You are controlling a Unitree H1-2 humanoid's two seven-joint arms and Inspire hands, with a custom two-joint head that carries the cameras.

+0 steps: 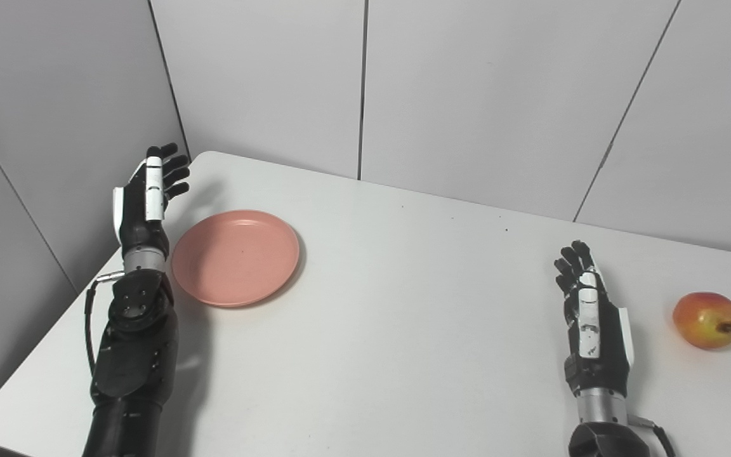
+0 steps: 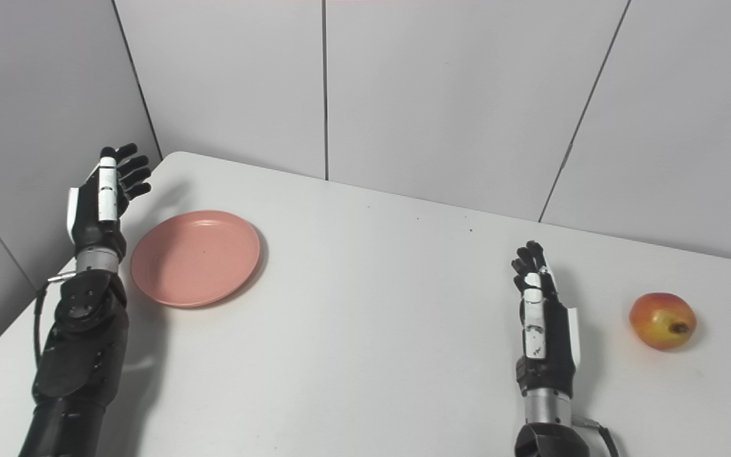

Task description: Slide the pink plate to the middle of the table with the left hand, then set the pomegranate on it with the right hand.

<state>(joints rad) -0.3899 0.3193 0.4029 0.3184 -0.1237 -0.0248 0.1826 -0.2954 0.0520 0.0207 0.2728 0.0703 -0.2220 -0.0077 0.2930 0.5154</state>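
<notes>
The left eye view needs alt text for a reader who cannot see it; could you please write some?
A pink plate lies empty at the left of a white table, beside the robot's open left hand, which holds nothing. At the right, the open right hand hovers a short way left of a pomegranate, not touching it.

Round, shallow pink plate [image 1: 235, 257]: flat, empty, table's left side. Red-yellow pomegranate [image 1: 707, 320]: resting far right, well apart.
</notes>
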